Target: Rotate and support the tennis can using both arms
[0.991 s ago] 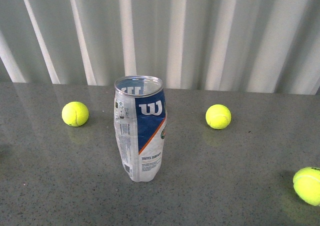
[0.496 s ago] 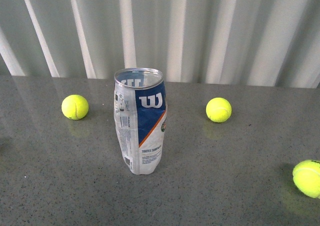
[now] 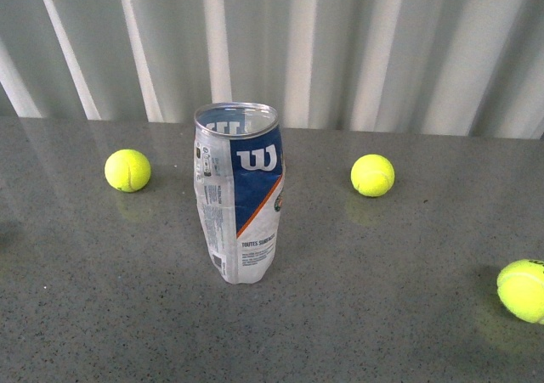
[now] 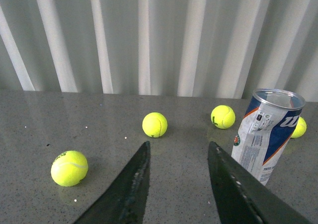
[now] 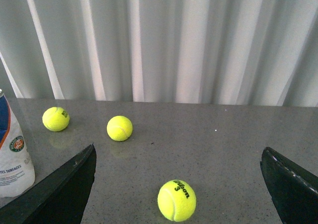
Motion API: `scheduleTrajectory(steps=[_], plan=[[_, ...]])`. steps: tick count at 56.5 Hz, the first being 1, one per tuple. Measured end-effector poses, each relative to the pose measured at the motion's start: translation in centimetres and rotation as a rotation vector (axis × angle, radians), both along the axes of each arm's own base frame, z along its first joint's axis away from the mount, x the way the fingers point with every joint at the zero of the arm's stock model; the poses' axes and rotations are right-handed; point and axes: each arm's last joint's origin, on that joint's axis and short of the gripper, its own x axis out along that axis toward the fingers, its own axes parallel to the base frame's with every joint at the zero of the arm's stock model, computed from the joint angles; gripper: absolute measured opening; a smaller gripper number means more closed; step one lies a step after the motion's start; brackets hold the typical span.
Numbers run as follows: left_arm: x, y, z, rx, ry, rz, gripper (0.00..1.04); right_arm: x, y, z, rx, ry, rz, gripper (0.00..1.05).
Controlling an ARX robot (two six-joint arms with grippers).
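The grey table (image 3: 408, 315) is carrying the tennis can (image 3: 240, 194), standing upright near its middle, slightly higher in our front view than a second ago: our viewpoint is shifting, the can untouched. We are holding the left gripper (image 4: 176, 177) spread and the right gripper (image 5: 179, 184) spread wider, both apart from the can; tennis balls (image 3: 372, 176) are lying around.

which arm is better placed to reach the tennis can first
Probably left. In its wrist view the open left pincer has the upright tennis can whole and close beside one finger. The right pincer, open wide, sees only the can's edge at the frame border.
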Motion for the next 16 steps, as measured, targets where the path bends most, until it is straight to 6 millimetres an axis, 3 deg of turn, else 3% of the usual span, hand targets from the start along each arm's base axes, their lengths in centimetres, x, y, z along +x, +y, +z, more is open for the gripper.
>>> scheduleTrajectory(steps=[11,16], plan=[[0.00,0.00,0.00,0.000,0.000,0.000,0.98,0.00,0.00,0.00,0.000,0.000,0.000,0.97],[0.00,0.00,0.00,0.000,0.000,0.000,0.97,0.00,0.00,0.00,0.000,0.000,0.000,0.97]])
